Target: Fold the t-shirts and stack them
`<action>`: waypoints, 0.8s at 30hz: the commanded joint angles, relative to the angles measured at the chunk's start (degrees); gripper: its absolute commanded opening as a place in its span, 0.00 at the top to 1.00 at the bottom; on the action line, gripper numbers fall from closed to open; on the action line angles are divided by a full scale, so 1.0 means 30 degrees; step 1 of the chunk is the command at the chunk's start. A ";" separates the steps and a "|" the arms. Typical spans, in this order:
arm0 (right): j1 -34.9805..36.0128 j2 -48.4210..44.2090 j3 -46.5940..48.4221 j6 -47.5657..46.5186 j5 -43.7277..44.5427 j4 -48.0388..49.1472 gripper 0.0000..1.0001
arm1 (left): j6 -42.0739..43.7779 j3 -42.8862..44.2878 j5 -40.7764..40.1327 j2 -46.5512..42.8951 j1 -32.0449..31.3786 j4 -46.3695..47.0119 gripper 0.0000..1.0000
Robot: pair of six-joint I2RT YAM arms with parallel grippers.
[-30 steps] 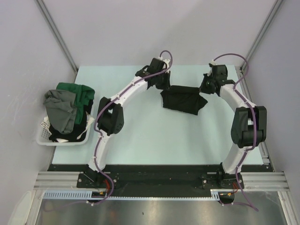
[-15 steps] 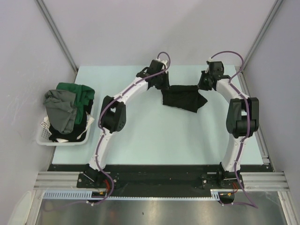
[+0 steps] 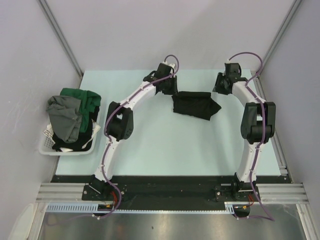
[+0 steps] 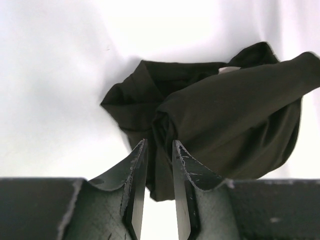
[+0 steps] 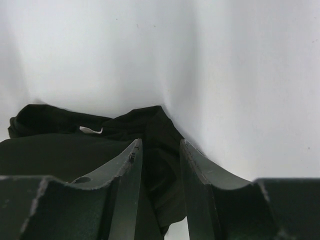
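A black t-shirt lies crumpled and partly folded on the pale table, at the far middle. My left gripper hovers just off its left end, jaws slightly apart with nothing between them. In the left wrist view the shirt lies just beyond the fingertips. My right gripper is off the shirt's right end, open and empty. In the right wrist view the shirt lies under and beyond it. More shirts sit in the basket: dark green, grey and black.
The white slatted basket stands at the table's left edge, heaped with shirts. Grey walls close in the back and both sides. A black rail runs along the near edge at the arm bases.
Both grippers held the black shirt stretched between them. They moved down a little, the shirt settled on the table, and both grippers have come off it.
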 commanded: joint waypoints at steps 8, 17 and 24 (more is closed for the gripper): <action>0.1281 -0.5128 -0.1077 0.0168 -0.0469 -0.0760 0.63 | 0.1796 -0.3151 -0.2023 -0.5423 0.0763 -0.1451 0.69; 0.3625 -0.5458 -0.2164 0.1105 -0.0939 -0.1787 0.73 | 0.1008 -0.9361 -0.0858 -0.9347 0.0911 -0.0517 0.70; 0.4416 -0.4431 -0.2133 0.1781 -0.1086 -0.2545 0.65 | 0.0156 -1.1330 0.0904 -1.0174 0.0882 0.0570 0.70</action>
